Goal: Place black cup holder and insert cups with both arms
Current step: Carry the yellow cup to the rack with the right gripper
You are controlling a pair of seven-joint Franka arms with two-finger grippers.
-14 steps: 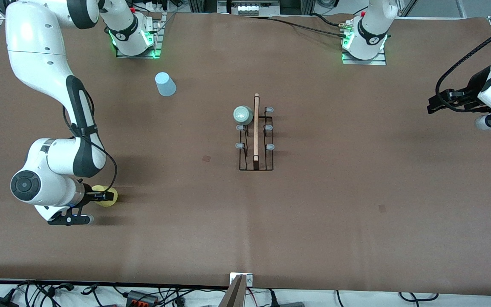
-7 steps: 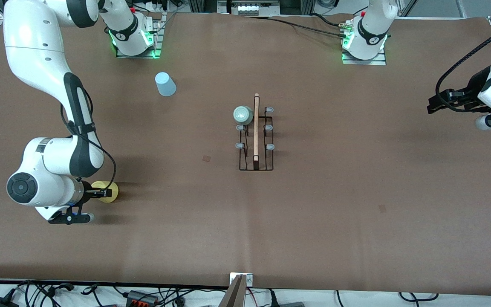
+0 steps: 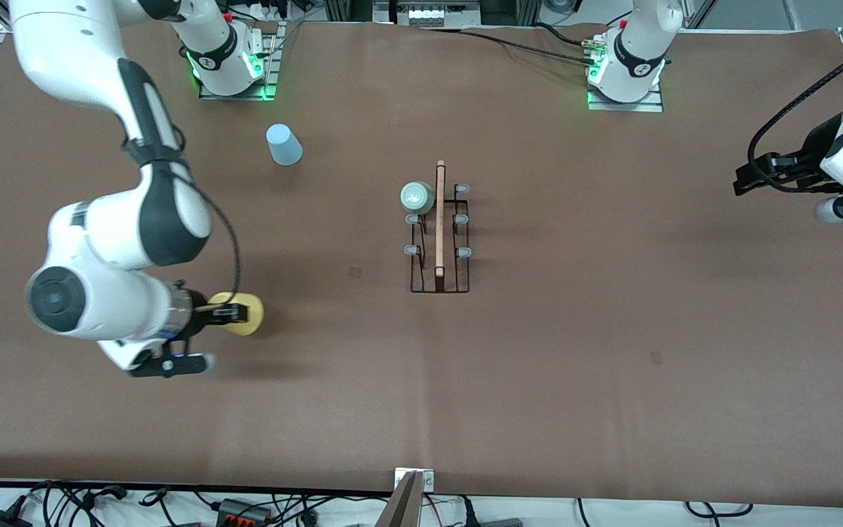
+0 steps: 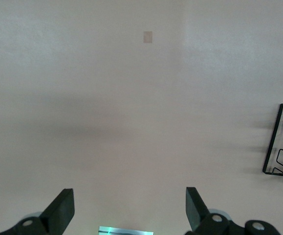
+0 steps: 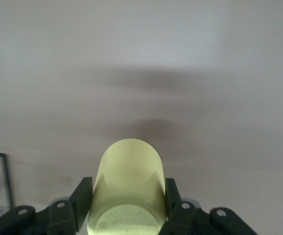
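Front view: right tool (image 3: 235, 313) clamped on the yellow cup (image 3: 244, 313), smooth tapered plastic, lifted upside down over the brown counter (image 3: 612, 351) toward the right arm's end. Right wrist view: yellow cup (image 5: 127, 191) pinched between two black fingers (image 5: 81, 198), round base toward the lens, shadow on the matte surface below.

Black cup holder (image 3: 440, 241) at mid-counter: thin wire rack, rectangular base, pale wooden rod handle on top, grey-tipped prongs upturned. Mint green cup (image 3: 417, 196) upside down on one prong at the end farther from the front camera. Light blue cup (image 3: 284, 144) upside down on the counter near the right arm's base.

Left tool (image 3: 747, 178) waiting above the left arm's end of the counter, fingers (image 4: 63, 210) spread wide, nothing between them.
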